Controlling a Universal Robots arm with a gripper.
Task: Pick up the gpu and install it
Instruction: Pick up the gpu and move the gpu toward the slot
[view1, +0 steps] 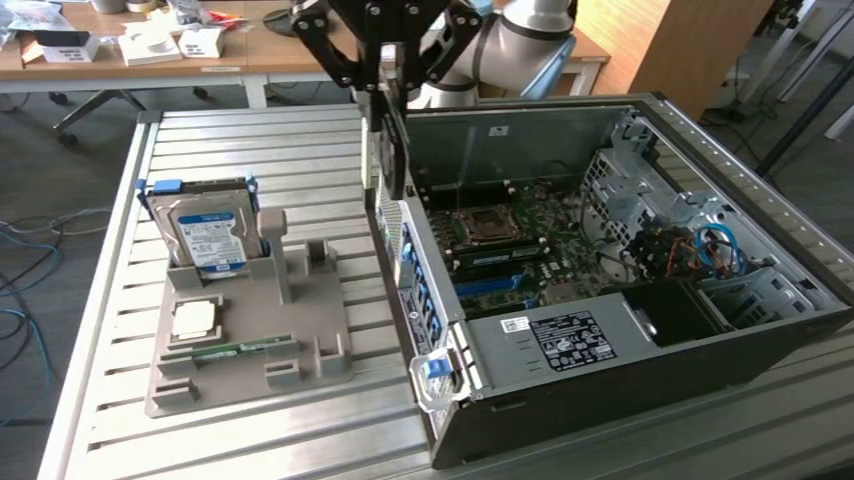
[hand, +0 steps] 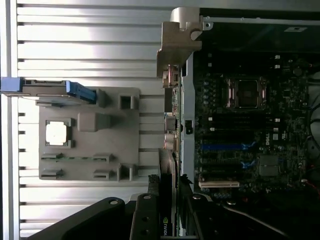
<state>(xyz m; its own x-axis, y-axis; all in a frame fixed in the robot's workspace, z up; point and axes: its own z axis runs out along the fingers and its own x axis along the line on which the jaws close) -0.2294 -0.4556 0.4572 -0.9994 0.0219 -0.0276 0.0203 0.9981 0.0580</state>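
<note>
Holding the gpu (view1: 392, 140) upright and edge-on over the rear wall of the open case (view1: 601, 400), jaws clamped on the card, which hangs clear of the motherboard (view1: 534, 230). Seating it well probably calls for its lower edge parallel to a slot (hand: 219, 184), bracket toward the rear wall, and a straight, slow descent

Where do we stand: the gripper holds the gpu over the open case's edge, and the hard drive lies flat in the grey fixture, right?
Not quite. The hard drive stands upright on its edge in the grey fixture; it does not lie flat, as the exterior view shows. The rest holds: the gripper holds the gpu over the open case's edge.
</note>
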